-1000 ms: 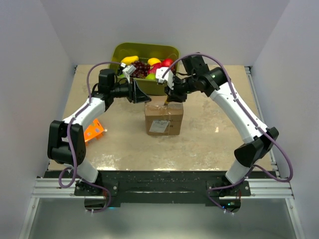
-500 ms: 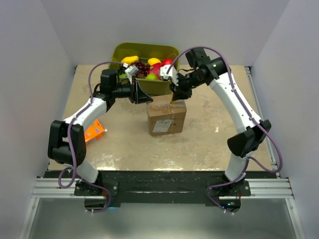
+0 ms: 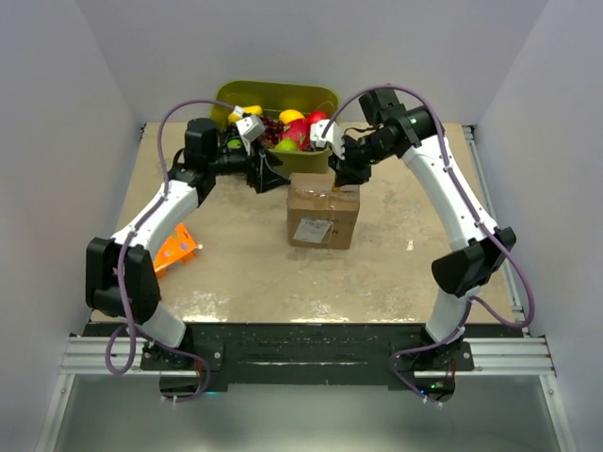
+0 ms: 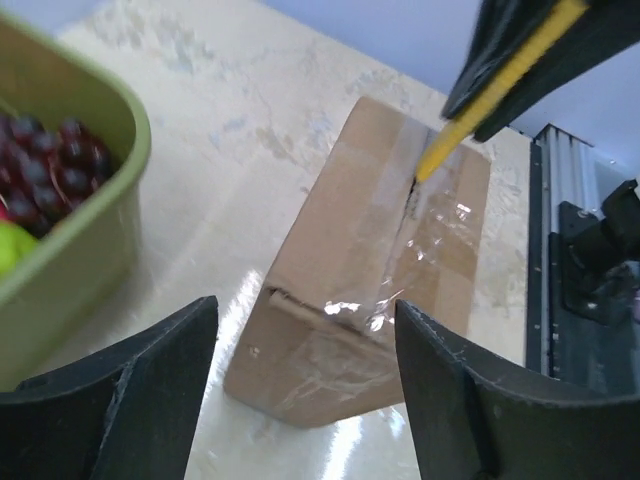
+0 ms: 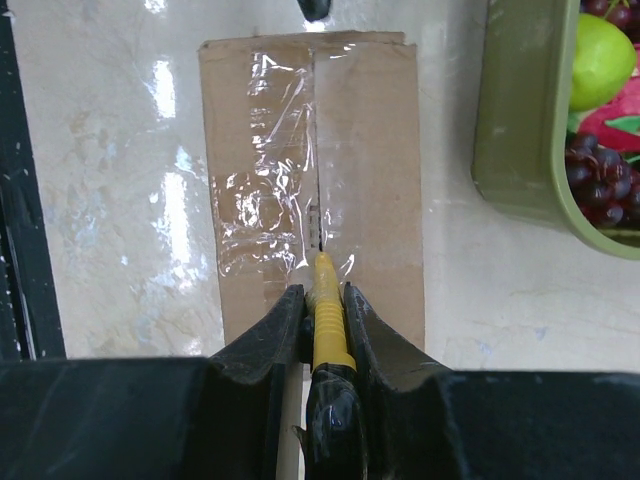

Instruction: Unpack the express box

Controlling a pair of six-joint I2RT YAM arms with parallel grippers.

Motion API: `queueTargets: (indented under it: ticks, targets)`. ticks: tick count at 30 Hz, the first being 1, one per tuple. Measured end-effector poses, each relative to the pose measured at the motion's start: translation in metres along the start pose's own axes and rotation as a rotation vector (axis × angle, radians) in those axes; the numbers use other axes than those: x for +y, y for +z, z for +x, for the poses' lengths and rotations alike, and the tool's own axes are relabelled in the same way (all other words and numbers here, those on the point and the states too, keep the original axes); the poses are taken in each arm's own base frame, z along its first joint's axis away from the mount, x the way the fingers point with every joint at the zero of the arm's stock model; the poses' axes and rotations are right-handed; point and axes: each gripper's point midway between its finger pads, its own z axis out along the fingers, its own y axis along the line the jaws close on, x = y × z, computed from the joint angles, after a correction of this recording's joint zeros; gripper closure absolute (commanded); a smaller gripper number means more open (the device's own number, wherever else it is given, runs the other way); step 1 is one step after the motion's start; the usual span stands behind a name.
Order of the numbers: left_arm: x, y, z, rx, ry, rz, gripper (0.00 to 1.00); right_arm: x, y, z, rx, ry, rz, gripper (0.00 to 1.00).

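The express box (image 3: 323, 215), a brown carton with clear tape along its top seam, stands mid-table with a white label facing front. My right gripper (image 5: 322, 292) is shut on a yellow cutter (image 5: 328, 330), whose tip rests on the taped seam of the box (image 5: 370, 180) near its far end. In the top view the right gripper (image 3: 345, 175) hovers over the box's back edge. My left gripper (image 4: 305, 400) stands open just left of the box (image 4: 380, 270), with nothing between its fingers (image 4: 150, 390). The cutter's tip (image 4: 465, 115) shows there too.
An olive-green bin (image 3: 236, 96) of fruit sits right behind the box, its wall (image 4: 70, 240) close to my left gripper (image 3: 268, 175). A flat orange package (image 3: 174, 247) lies by the left arm. The table's black rail (image 4: 590, 280) runs along the near edge.
My left gripper has opened wide and come off the box's left side. The box has shifted a little to the right and turned slightly. The right gripper moved with it, still gripping the cutter.
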Motion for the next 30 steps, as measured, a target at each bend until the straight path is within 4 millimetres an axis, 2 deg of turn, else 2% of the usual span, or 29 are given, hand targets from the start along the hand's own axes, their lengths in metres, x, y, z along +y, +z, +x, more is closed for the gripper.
queueTargets:
  ticks: [3, 6, 9, 10, 12, 13, 15, 19, 30]
  targets:
    - [-0.017, 0.007, -0.02, -0.01, 0.203, 0.045, 0.24, -0.002, -0.001, 0.003, 0.008, 0.008, 0.009, 1.0]
    - [-0.046, 0.022, -0.018, 0.016, 0.407, 0.121, 0.24, -0.002, -0.001, 0.003, 0.009, 0.017, 0.01, 1.0]
    - [-0.08, 0.042, 0.006, 0.052, 0.611, 0.19, 0.23, -0.001, -0.001, 0.003, 0.009, 0.028, 0.01, 1.0]
    - [-0.09, 0.047, 0.021, 0.069, 0.662, 0.209, 0.24, -0.001, -0.001, 0.003, 0.009, 0.033, 0.01, 1.0]
    - [-0.098, 0.053, 0.048, 0.107, 0.741, 0.224, 0.25, -0.001, -0.001, 0.003, 0.01, 0.042, 0.011, 1.0]
    - [-0.097, 0.056, 0.059, 0.122, 0.793, 0.225, 0.26, -0.001, -0.002, 0.003, 0.012, 0.046, 0.01, 1.0]
    - [-0.091, 0.061, 0.058, 0.115, 0.907, 0.193, 0.31, -0.003, -0.002, 0.004, 0.016, 0.044, 0.02, 1.0]
    - [-0.078, 0.064, 0.057, 0.126, 1.025, 0.14, 0.36, -0.005, -0.002, 0.005, 0.021, 0.034, 0.03, 1.0]
    - [-0.066, 0.065, 0.053, 0.141, 1.099, 0.084, 0.41, -0.008, -0.011, 0.006, 0.045, 0.015, 0.071, 1.0]
